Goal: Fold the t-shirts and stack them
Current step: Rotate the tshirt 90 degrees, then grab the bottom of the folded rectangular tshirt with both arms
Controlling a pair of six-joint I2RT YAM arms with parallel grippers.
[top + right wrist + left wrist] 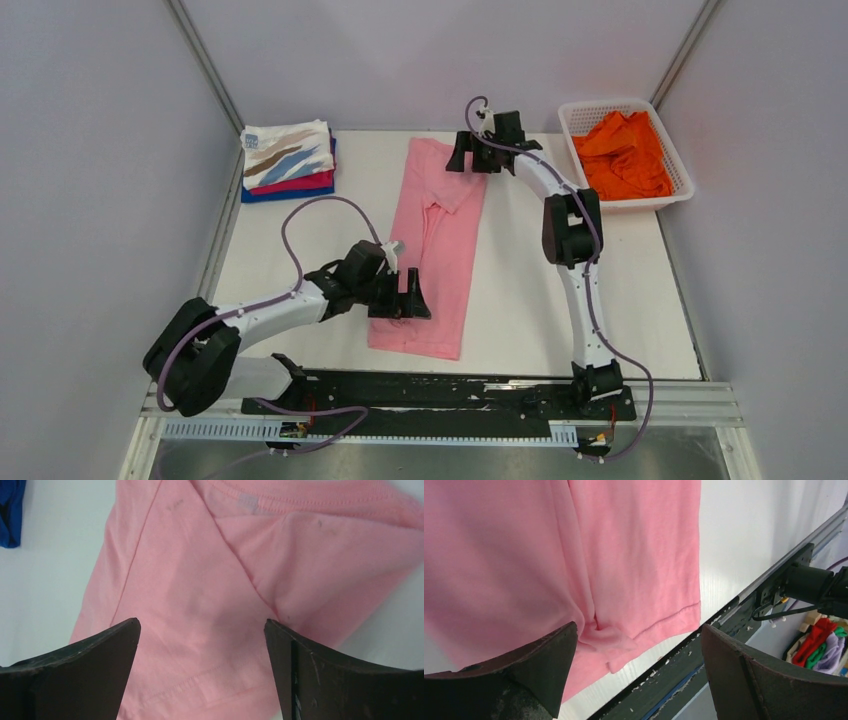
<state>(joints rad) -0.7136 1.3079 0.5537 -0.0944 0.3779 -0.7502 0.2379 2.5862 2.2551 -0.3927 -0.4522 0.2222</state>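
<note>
- Pink t-shirt (pixel 436 235): folded lengthwise into a long narrow strip. It lies flat mid-way across the white table (pixel 620 300), collar at the far end and hem at the near end. One sleeve lies turned in across the upper part.
- Left gripper (pixel 639 626): low over the near hem end, toward the strip's left corner. Jaws are spread wide with nothing clasped. A small bunch of hem sits under the gap.
- Right gripper (pixel 202 620): over the far collar end. Jaws are spread wide with nothing clasped. The turned-in sleeve sits under the gap.
- Folded stack (pixel 288 165): far-left corner, well apart from the strip. From the top: streak-printed white t-shirt (pixel 285 150), magenta t-shirt (pixel 300 183), blue t-shirt (pixel 285 194).
- Orange t-shirt (pixel 625 155): crumpled inside the white lattice basket (pixel 575 112), far-right corner.
</note>
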